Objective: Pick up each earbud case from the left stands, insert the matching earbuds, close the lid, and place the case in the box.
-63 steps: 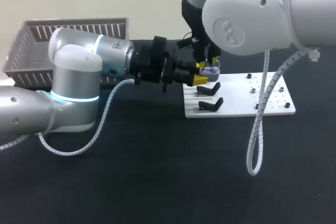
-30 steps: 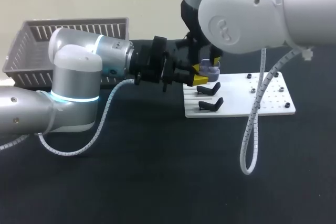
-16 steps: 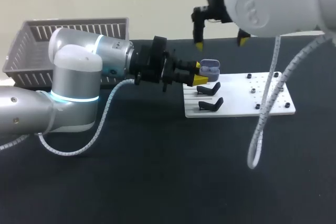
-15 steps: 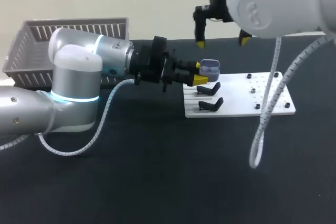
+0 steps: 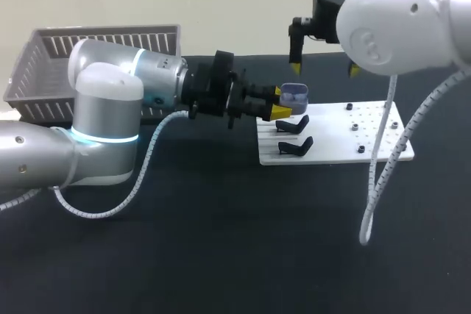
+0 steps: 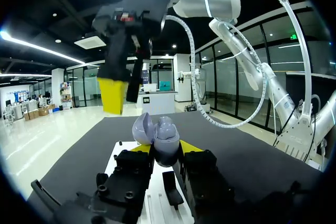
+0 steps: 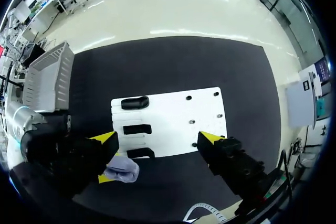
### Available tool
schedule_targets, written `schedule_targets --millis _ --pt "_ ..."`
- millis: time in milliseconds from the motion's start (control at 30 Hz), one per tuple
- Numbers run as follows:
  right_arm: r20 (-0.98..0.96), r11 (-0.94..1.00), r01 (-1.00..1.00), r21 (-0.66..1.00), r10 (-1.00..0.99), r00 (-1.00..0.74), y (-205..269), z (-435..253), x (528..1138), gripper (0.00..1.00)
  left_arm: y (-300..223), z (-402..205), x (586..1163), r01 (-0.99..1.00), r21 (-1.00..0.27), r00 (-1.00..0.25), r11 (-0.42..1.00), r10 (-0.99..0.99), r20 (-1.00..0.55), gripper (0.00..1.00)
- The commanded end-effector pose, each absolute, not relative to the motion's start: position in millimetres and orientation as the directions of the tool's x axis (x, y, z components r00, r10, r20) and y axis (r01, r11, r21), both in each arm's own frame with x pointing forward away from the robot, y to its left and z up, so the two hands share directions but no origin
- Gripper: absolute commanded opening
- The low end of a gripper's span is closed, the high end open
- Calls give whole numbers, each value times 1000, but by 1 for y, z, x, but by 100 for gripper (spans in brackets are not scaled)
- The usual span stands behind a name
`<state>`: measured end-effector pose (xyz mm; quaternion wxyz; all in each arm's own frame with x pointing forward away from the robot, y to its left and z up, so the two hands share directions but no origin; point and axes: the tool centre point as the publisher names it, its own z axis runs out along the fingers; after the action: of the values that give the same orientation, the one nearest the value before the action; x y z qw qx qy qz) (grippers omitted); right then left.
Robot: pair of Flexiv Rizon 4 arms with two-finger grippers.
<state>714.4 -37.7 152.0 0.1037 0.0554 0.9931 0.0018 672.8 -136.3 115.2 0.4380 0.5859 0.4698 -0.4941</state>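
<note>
My left claw (image 5: 280,102) is clamped on the pale purple earbud case (image 5: 295,93). Its lid is flipped open, and it's right by the far left corner of the white board (image 5: 383,141), just past the two black stands (image 5: 293,124). My right claw (image 5: 324,62) hangs higher up over the board with its fingers spread wide. The grey basket (image 5: 96,42) sits off to my left.

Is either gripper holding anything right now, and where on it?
The left gripper is shut on the earbud case, its fingers pinching the lower body from both sides. The right gripper is open and holds nothing.
</note>
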Motion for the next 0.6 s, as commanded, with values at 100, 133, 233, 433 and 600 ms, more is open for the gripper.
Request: schedule_targets --millis 100,133,233,433,600 --pt "-163 996 89 18 91 -982 -35 141 714 100 -136 115 673 984 51 72 -173 116 -991 0" --pt "-144 996 81 45 87 -986 -35 141 712 100 -136 115 673 984 51 72 -173 116 -991 0" --pt "-129 996 70 57 77 -989 -34 145 707 100 -136 115 673 984 51 72 -173 116 -991 0" --pt "-96 997 30 70 37 -995 -31 149 693 100 -136 115 673 984 51 72 -173 116 -991 0" --pt "-113 998 9 63 16 -994 -30 152 685 100 -136 115 673 984 51 72 -173 116 -991 0"
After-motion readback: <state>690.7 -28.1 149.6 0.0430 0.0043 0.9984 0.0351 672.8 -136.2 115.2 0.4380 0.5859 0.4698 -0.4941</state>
